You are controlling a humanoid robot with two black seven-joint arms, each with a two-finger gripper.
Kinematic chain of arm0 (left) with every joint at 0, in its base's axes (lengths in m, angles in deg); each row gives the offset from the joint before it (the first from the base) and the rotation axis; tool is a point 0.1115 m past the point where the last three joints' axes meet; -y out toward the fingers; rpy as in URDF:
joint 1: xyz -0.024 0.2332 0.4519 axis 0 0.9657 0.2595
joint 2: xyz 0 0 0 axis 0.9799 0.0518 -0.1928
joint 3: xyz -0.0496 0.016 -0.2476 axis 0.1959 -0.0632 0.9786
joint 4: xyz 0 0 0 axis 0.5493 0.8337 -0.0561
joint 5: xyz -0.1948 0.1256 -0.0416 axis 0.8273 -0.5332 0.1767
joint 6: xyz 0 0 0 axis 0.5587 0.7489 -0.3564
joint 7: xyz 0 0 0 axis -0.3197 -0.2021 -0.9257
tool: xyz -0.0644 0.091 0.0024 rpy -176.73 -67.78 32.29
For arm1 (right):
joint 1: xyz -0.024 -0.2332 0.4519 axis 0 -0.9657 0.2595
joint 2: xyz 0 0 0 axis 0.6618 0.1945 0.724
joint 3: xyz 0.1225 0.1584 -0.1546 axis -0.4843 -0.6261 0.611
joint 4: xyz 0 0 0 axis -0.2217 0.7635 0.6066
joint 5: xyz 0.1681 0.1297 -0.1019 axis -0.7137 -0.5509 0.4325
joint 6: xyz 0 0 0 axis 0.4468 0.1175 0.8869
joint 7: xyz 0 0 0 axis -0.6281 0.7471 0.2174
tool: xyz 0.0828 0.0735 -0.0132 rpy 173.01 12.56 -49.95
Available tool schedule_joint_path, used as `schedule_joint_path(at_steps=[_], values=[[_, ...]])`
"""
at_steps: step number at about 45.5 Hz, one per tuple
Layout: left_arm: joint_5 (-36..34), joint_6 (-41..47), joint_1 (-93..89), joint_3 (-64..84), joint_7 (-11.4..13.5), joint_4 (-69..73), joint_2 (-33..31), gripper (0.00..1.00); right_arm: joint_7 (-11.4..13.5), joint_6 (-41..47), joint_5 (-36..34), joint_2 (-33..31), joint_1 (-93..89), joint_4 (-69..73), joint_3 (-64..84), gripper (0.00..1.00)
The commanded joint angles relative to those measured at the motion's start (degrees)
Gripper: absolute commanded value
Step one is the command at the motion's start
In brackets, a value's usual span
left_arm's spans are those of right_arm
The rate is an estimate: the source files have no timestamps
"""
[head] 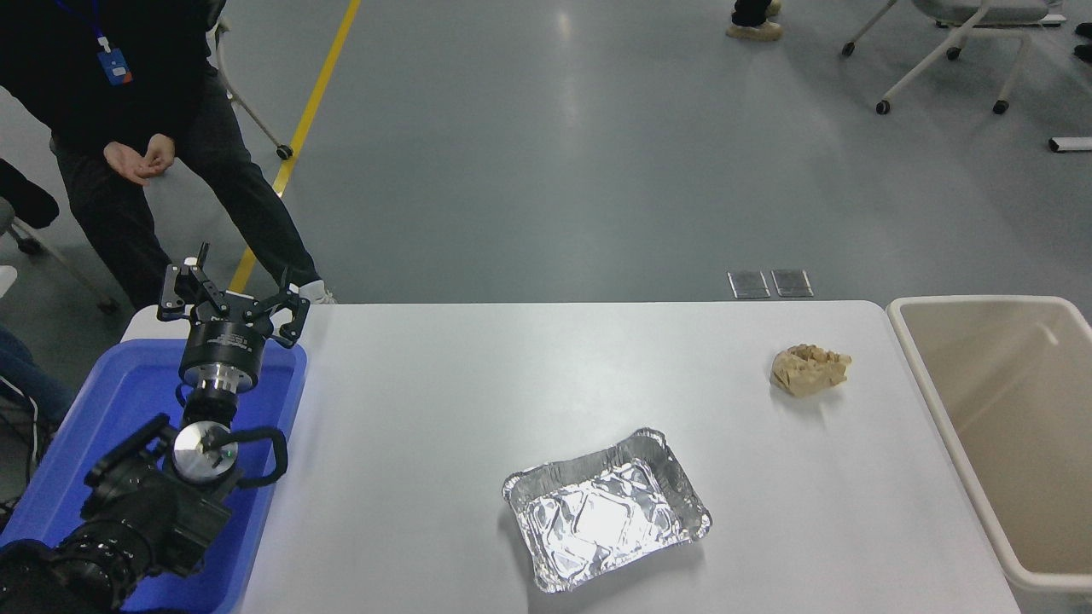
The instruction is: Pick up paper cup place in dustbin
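Observation:
The paper cup is out of view, and so are my right arm and its gripper. The dustbin (937, 401), a large beige tub with a thick rounded rim, stands off the table's right end; the part of its inside that shows holds nothing. My left gripper (232, 297) is parked at the lower left above the blue tray, fingers spread open and holding nothing.
A crinkled foil tray (607, 508) lies near the table's front middle. A crumpled tan paper ball (809, 368) sits at the right. A blue tray (128, 401) lies under the left arm. A person (128, 128) stands at the far left; wheeled chairs stand on the floor beyond.

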Motion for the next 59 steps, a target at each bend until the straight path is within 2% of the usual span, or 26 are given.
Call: schedule_joint_path(at_steps=[1, 35, 39, 41, 43, 45, 49, 50, 59], values=[[0.02, 0.0, 0.0, 0.0, 0.0, -0.01, 0.04, 0.99, -0.01, -1.94, -0.88, 9.94, -9.58, -8.52, -8.67, 0.0], [0.02, 0.0, 0.0, 0.0, 0.0, 0.08, -0.05, 0.99, -0.1, -1.5, -0.88, 15.04, -15.12, -8.52, -10.08, 0.0], [0.02, 0.0, 0.0, 0.0, 0.0, -0.01, -0.05, 0.99, -0.1, -1.41, -0.88, 15.04, -15.12, -8.52, -10.08, 0.21], [0.02, 0.0, 0.0, -0.09, 0.0, -0.01, -0.05, 0.99, -0.1, -1.5, -0.88, 15.04, -15.12, -8.52, -10.08, 0.44], [0.02, 0.0, 0.0, -0.09, 0.0, 0.08, -0.05, 0.99, -0.19, -1.5, -0.88, 15.13, -15.03, -8.52, -10.08, 0.56], [0.02, 0.0, 0.0, 0.0, 0.0, 0.08, -0.05, 0.99, -0.19, -1.5, -0.88, 15.13, -14.95, -8.52, -10.08, 0.73], [0.02, 0.0, 0.0, 0.0, 0.0, -0.01, 0.04, 0.99, -0.19, -1.41, -0.79, 15.22, -14.86, -8.43, -10.08, 0.91], [0.02, 0.0, 0.0, 0.0, 0.0, -0.01, -0.05, 0.99, -0.19, -1.33, -0.79, 15.39, -14.77, -8.43, -9.99, 0.99], [0.02, 0.0, 0.0, -0.09, 0.0, -0.01, -0.05, 0.99, -0.54, 0.68, -0.7, 15.39, -14.68, -7.64, -9.99, 1.0]])
